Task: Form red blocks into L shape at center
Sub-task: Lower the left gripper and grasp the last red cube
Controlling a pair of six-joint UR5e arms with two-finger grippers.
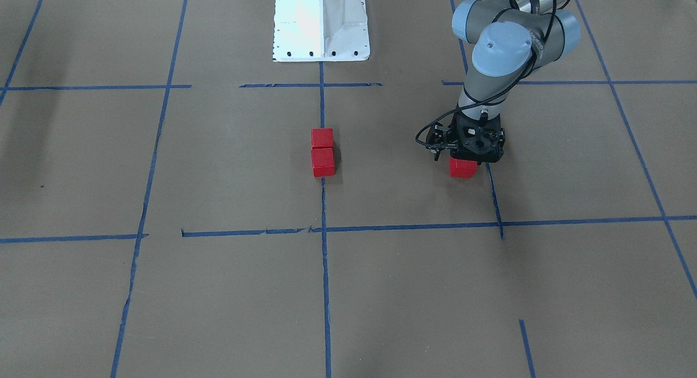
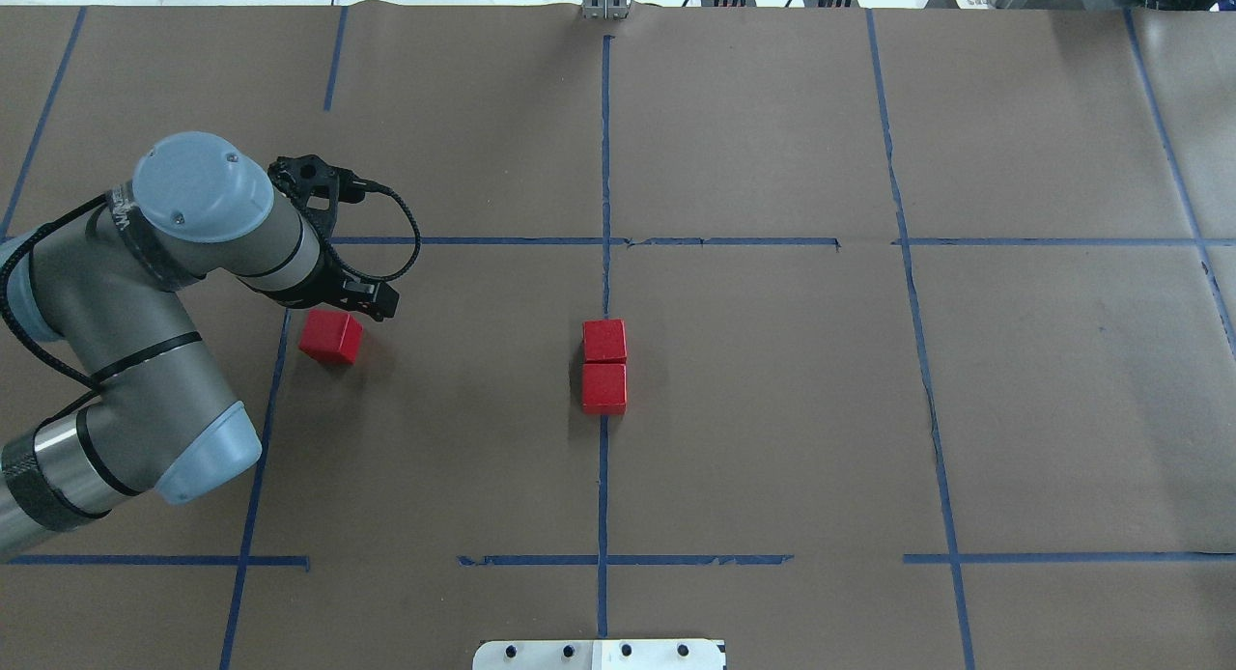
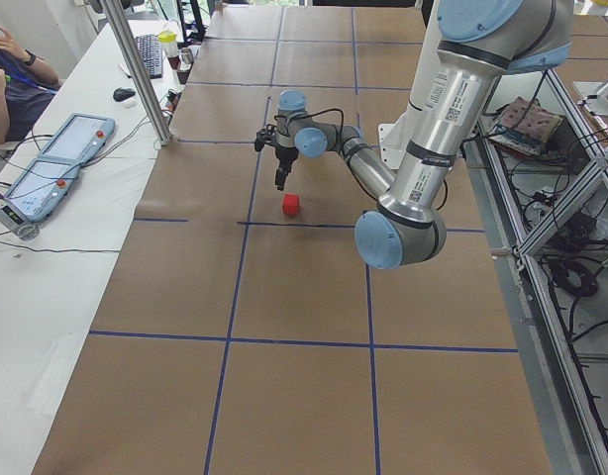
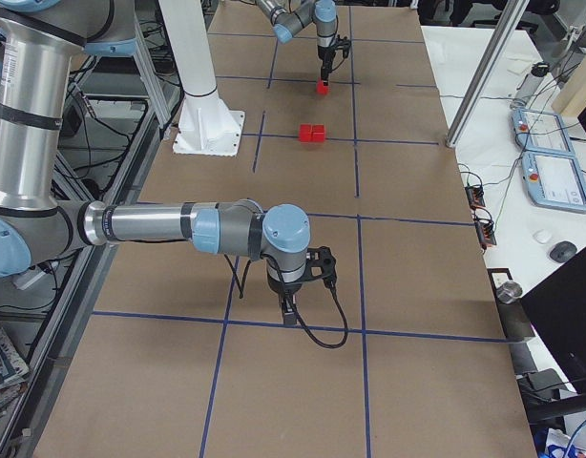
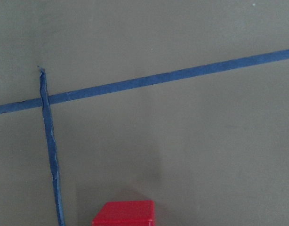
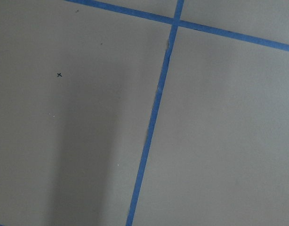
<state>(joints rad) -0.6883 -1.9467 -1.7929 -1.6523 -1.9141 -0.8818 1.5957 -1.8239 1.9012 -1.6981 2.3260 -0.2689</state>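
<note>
Closest, seen from the robot's right end of the worktop (image 4: 417, 286), the right pincer (image 4: 289, 315) hangs high over bare paper. I cannot tell whether it is spread or pressed together. Further along, the first red block (image 2: 604, 388) and second red block (image 2: 604, 341) sit touching, in line on the blue tape line (image 2: 603, 487) that splits the center (image 2: 753, 409). Beyond them, the third red block (image 2: 330, 337) lies just inside that cell's far edge. The left pincer (image 3: 279, 183) hovers just above it, apart; its spread cannot be told.
</note>
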